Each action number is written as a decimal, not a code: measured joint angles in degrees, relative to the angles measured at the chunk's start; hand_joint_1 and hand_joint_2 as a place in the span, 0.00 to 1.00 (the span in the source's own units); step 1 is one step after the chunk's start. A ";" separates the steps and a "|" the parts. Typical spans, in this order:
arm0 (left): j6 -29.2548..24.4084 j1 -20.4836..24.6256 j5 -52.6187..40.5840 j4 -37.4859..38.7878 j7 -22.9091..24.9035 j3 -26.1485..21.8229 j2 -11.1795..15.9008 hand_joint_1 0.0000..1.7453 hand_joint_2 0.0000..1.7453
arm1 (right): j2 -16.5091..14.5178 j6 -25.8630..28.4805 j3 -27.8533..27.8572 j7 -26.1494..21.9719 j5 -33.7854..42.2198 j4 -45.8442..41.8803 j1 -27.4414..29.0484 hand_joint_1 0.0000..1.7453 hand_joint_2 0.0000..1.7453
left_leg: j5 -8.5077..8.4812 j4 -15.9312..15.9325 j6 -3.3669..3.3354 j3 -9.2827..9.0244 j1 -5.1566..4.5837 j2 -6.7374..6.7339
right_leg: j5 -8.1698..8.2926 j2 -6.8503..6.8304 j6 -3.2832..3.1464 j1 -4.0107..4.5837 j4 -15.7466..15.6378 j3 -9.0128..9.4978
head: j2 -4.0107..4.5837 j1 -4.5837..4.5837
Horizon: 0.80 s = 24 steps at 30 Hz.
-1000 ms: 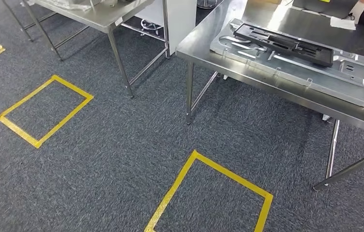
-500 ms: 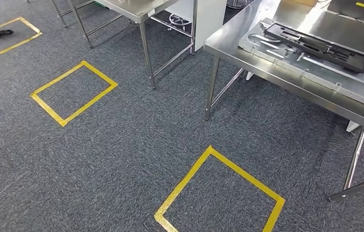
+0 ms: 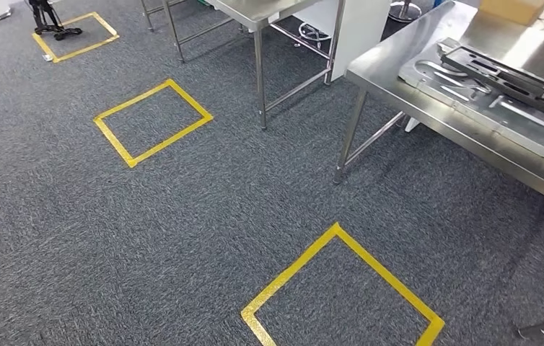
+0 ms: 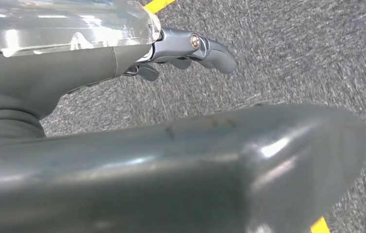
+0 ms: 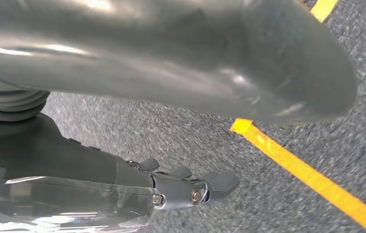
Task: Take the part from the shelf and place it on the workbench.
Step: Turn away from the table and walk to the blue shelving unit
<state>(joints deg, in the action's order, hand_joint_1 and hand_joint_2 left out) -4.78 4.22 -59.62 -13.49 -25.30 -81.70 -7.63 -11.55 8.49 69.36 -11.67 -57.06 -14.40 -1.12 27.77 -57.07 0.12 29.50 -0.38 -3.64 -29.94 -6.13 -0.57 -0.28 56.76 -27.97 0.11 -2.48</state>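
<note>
Within 1 second the head view has swung left, sliding the workbench and its black part rightward; both hands, left hand and right hand, hang empty with fingers extended, suggesting departure.

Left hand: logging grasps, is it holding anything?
No. The left hand hangs over grey carpet, fingers extended, nothing between them.

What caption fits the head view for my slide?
Head view: grey carpet with yellow tape squares; steel workbench at right carrying a metal panel and a black part.
</note>
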 joint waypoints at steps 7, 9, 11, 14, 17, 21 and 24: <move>-3.25 -0.17 -2.55 -0.02 -0.16 1.48 -2.07 0.00 0.00 | 0.82 -2.76 0.14 1.70 1.68 0.22 0.05 0.00 0.00 | -1.40 1.85 -2.07 0.49 0.43 3.58 | -6.58 5.29 1.97 -0.40 10.93 -5.04 | 0.00 0.38; -4.21 -0.09 -3.39 -0.01 -0.43 2.16 -3.12 0.00 0.00 | 1.38 -3.38 0.69 2.29 2.30 0.31 0.19 0.00 0.00 | -1.52 1.64 -2.18 0.82 0.36 5.03 | -7.57 5.88 2.15 -0.50 15.92 -7.70 | 0.00 0.40; -4.62 -0.06 -3.85 0.00 -0.72 2.75 -3.91 0.00 0.00 | 1.84 -3.55 1.16 2.50 2.53 0.35 0.23 0.00 0.00 | -1.46 1.20 -2.03 0.91 0.44 6.56 | -4.06 6.35 2.22 -0.62 12.52 -6.34 | 0.00 0.42; -4.78 0.19 -4.09 -0.01 -0.95 3.51 -4.46 0.00 0.00 | 2.19 -3.79 1.51 1.93 2.35 0.35 0.38 0.00 0.00 | -1.12 0.03 -1.26 1.49 0.38 8.48 | 0.48 9.60 1.93 -1.00 2.52 -2.18 | 0.01 0.41; -4.76 0.28 -4.15 -0.01 -0.99 3.82 -4.50 0.00 0.00 | 2.25 -3.96 1.62 1.00 2.10 0.35 0.29 0.00 0.00 | -1.35 -0.37 -0.21 2.41 0.42 10.09 | 0.52 9.59 1.12 -0.94 1.48 -1.99 | 0.00 0.39; -4.73 0.14 -3.98 -0.01 -1.01 3.86 -4.52 0.00 0.00 | 2.27 -3.97 1.67 0.62 1.73 0.36 0.42 0.00 0.00 | 2.68 -7.31 0.74 5.78 0.47 6.20 | 0.84 6.58 -0.26 -0.94 1.02 -1.93 | 0.00 0.06; -4.74 0.07 -3.84 0.00 -0.99 3.87 -4.56 0.00 0.00 | 2.28 -3.54 1.71 0.64 1.46 0.37 0.64 0.00 0.00 | 6.48 -17.08 1.16 10.31 0.69 4.34 | 0.73 4.14 -0.57 -0.64 1.08 -2.08 | 0.00 -0.06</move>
<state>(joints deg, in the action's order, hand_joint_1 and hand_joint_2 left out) -9.52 4.29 -63.46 -13.49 -26.29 -77.83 -12.20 -9.27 4.96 71.07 -11.02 -55.60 -14.03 -0.48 34.24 -74.15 1.29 39.81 0.31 0.70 -29.21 -1.98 -1.14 -0.91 57.84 -30.05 0.11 -2.54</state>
